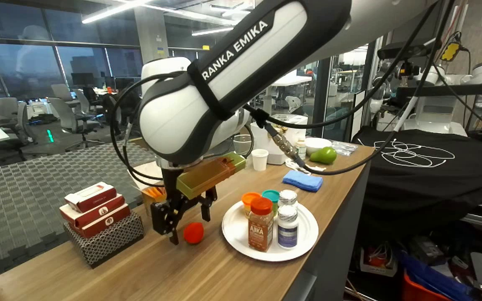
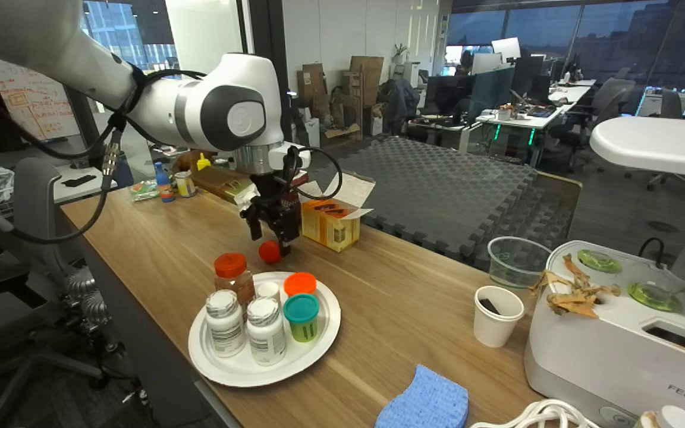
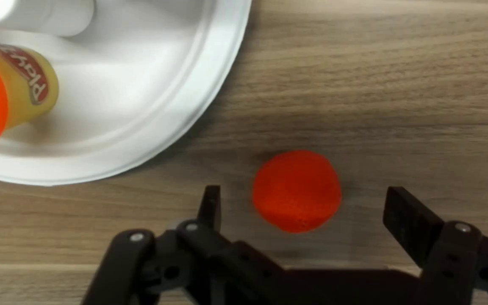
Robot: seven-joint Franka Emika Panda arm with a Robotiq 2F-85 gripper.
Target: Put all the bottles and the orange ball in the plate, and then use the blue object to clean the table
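The orange ball (image 3: 297, 190) rests on the wooden table just outside the plate (image 3: 142, 80). My gripper (image 3: 304, 189) is open over it, one finger to each side with a gap, and nothing is held; an exterior view has the gripper (image 2: 270, 242) low at the ball (image 2: 269, 252). Standing on the plate are the bottles: a brown one with a red cap (image 1: 260, 230), a white one with a dark-blue label (image 1: 287, 232), another white one (image 2: 266, 336) and a small white-capped one (image 2: 268, 291). The blue object (image 1: 302, 180) lies flat on the table, beyond the plate.
An orange-lidded cup (image 2: 299, 286) and a teal-lidded cup (image 2: 302, 315) share the plate. Close behind the gripper stands an open-flapped yellow box (image 2: 330, 229). Stacked red boxes (image 1: 98, 209) sit at the table edge. A paper cup (image 2: 497, 318) and white appliance (image 2: 628, 362) occupy the far end.
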